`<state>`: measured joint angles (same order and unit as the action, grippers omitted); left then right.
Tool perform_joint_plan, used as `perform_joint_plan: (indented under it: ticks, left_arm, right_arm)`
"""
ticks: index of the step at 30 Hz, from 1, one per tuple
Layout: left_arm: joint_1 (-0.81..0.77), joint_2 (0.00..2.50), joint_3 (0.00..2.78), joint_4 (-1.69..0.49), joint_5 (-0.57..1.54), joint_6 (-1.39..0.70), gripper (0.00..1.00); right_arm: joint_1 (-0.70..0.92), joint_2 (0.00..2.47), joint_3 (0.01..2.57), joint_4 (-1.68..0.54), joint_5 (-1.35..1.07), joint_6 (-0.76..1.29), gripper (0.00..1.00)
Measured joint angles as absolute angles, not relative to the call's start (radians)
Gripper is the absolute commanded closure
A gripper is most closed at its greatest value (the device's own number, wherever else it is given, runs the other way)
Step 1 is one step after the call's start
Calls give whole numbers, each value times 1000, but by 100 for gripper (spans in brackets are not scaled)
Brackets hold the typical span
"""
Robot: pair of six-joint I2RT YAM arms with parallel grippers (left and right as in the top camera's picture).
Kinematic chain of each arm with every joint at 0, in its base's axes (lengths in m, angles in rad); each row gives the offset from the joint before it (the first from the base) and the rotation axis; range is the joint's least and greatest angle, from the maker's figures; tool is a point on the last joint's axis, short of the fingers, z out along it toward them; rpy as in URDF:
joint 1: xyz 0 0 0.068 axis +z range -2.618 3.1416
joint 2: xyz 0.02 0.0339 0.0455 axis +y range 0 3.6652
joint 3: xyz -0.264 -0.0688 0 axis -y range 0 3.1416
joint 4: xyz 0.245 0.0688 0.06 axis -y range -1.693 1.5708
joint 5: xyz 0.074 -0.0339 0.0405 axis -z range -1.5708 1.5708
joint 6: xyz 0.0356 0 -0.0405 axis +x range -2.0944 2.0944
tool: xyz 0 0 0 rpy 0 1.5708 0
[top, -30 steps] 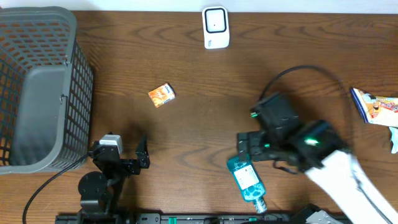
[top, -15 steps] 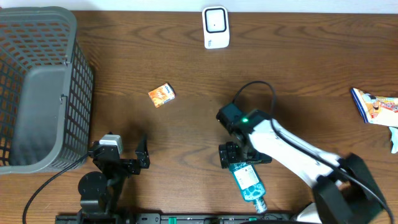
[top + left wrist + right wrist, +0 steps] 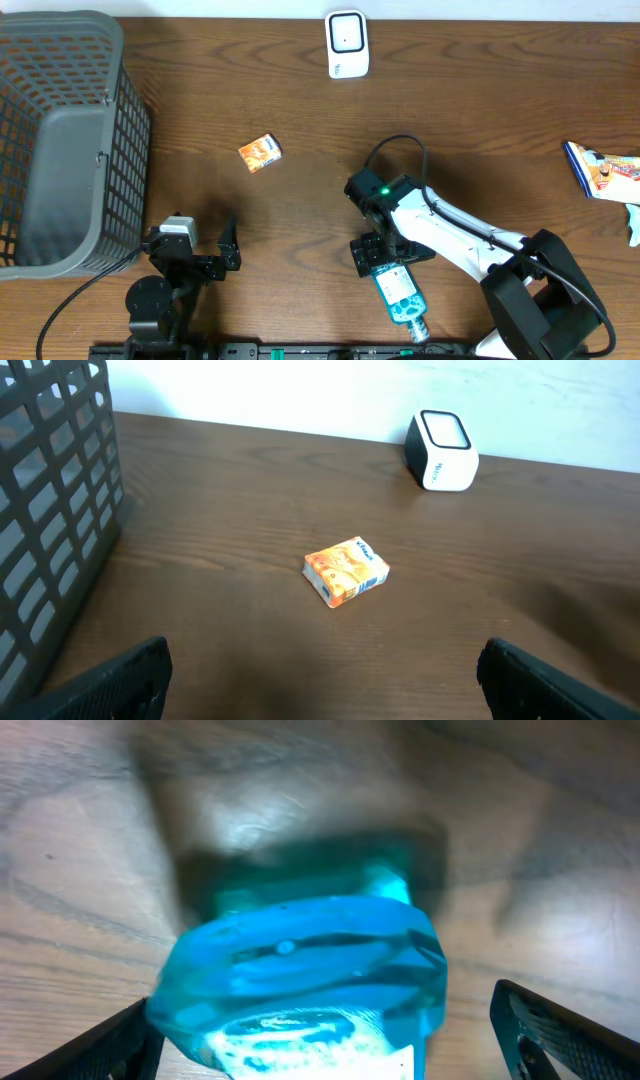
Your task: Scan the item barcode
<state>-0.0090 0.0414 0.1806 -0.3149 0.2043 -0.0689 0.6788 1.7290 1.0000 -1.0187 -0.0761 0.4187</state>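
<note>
Overhead, dark wood table (image 3: 300, 225), teal bottle (image 3: 400, 292), white wall (image 3: 250, 390)

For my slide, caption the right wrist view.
Right arm's open fingers flank a teal bottle lying on the wooden table.

- No word, number or brand is legible in any view.
- White scanner (image 3: 347, 44), far edge of the tabletop (image 3: 480, 90): faint print below its window, too small to read.
- Orange box (image 3: 346, 571): blue-and-white printing, blurred.
- Teal bottle (image 3: 398, 294), near the front edge: pale label, print illegible.
- Packet (image 3: 603, 170), right edge: colourful print, unreadable.
</note>
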Motion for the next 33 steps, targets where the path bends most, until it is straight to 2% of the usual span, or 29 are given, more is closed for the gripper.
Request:
perform_joint_plan:
  ticks: [8,10,14,16,27,33]
  left_arm:
    - [-9,41,181,-315,204,-69,2]
    - [-9,41,181,-315,204,-69,2]
    - [-9,41,181,-315,204,-69,2]
    - [-9,41,181,-315,204,-69,2]
    - [-9,41,181,-315,204,-69,2]
    - [-9,41,181,-315,204,-69,2]
  right_arm:
    - [679,1759,1000,-963,-87,377,1]
    - [679,1775,1000,-963,-88,374,10]
    - [679,1802,1001,-968,-93,363,38]
    - [678,1802,1003,-973,-103,361,43]
    - [677,1806,1018,-968,-117,358,44]
    - [657,1819,1099,-854,-93,355,34]
